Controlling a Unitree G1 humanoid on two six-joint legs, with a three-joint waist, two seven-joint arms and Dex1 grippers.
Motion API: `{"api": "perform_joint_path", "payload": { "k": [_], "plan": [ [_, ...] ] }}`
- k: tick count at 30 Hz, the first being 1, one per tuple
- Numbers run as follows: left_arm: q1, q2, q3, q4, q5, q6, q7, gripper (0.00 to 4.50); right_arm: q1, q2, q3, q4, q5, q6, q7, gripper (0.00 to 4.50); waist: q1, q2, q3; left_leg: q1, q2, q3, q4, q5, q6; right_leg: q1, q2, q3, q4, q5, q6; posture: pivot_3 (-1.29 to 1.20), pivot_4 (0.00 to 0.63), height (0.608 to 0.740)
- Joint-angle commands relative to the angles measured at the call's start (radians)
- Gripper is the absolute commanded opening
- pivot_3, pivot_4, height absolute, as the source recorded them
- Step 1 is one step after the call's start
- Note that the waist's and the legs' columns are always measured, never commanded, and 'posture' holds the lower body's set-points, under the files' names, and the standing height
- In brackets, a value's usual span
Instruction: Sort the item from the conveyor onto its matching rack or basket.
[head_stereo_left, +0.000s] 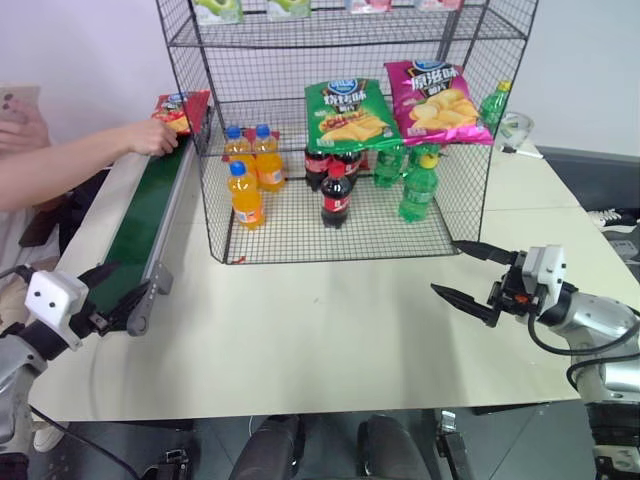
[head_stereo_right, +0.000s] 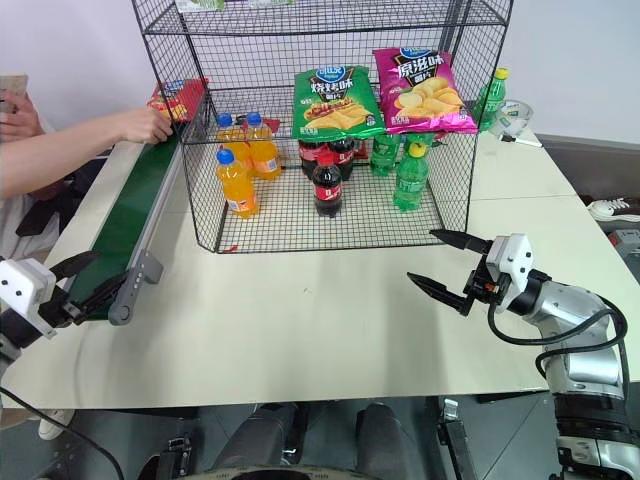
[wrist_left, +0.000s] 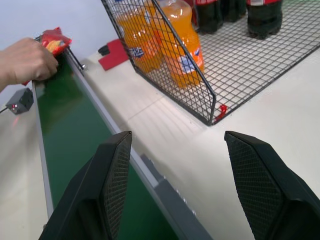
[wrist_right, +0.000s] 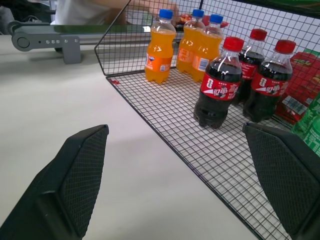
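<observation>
The item, a red crinkly chip bag (head_stereo_left: 181, 108), lies at the far end of the conveyor (head_stereo_left: 150, 215), and a person's hand (head_stereo_left: 150, 136) rests on it. The conveyor's dark-green belt runs along the table's left side. The rack (head_stereo_left: 350, 140), a tall black wire-grid unit, stands at the back centre. My left gripper (head_stereo_left: 133, 277) hangs open and empty over the near end of the conveyor, well short of the bag. My right gripper (head_stereo_left: 445, 266) is open and empty above the table, in front of the rack's right corner.
The rack's bottom tier holds orange soda bottles (head_stereo_left: 246, 195), cola bottles (head_stereo_left: 336, 190) and green bottles (head_stereo_left: 419, 185). A green chip bag (head_stereo_left: 347, 113) and a pink chip bag (head_stereo_left: 436, 102) lie on the tier above. The person's forearm (head_stereo_left: 60, 170) stretches in from the left. The white table (head_stereo_left: 330, 320) spreads in front of the rack.
</observation>
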Motion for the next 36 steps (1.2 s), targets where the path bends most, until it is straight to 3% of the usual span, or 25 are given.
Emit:
{"api": "perform_joint_path", "payload": {
  "k": [1, 11, 19, 29, 36],
  "plan": [
    [0.010, 0.005, 0.036, -0.016, 0.012, -0.052, 0.019, 3.07, -0.013, 0.008, -0.006, -0.018, 0.011, -0.006, -0.004, 4.50, 0.000, 0.000, 0.000, 0.000, 0.000, 0.000, 0.000, 0.000, 0.000, 0.000, 0.000, 0.000, 0.000, 0.000, 0.000, 0.00, 0.150, 0.740],
    [0.061, -0.007, 0.057, -0.038, 0.009, -0.113, 0.046, 3.07, -0.031, 0.021, 0.011, -0.016, 0.009, 0.000, -0.006, 4.50, -0.001, 0.000, 0.000, 0.000, 0.000, 0.000, 0.000, 0.000, 0.000, 0.000, 0.000, 0.000, 0.000, 0.000, 0.000, 0.00, 0.150, 0.740],
    [0.125, -0.018, 0.095, -0.025, 0.124, -0.313, 0.129, 3.07, -0.040, 0.030, 0.024, -0.023, 0.018, 0.011, -0.005, 4.50, 0.001, 0.000, 0.000, -0.001, 0.000, 0.000, 0.000, 0.000, 0.000, 0.000, 0.000, 0.000, -0.001, 0.000, 0.000, 0.00, 0.150, 0.740],
    [0.260, -0.018, 0.178, 0.071, 0.521, -0.731, 0.389, 3.07, -0.013, 0.051, 0.100, -0.190, 0.108, 0.184, 0.012, 4.50, 0.001, 0.000, 0.000, -0.004, 0.000, 0.000, -0.001, 0.000, 0.000, -0.002, 0.000, 0.000, -0.001, 0.000, 0.000, 0.00, 0.150, 0.740],
    [0.384, -0.029, 0.266, 0.157, 0.945, -0.873, 0.744, 3.07, -0.014, 0.052, 0.200, -0.210, 0.035, 0.147, 0.075, 4.50, 0.002, -0.001, 0.000, -0.005, 0.000, 0.000, 0.000, -0.001, 0.001, -0.003, 0.000, 0.000, -0.003, 0.000, 0.000, 0.00, 0.150, 0.740]
  ]
}}
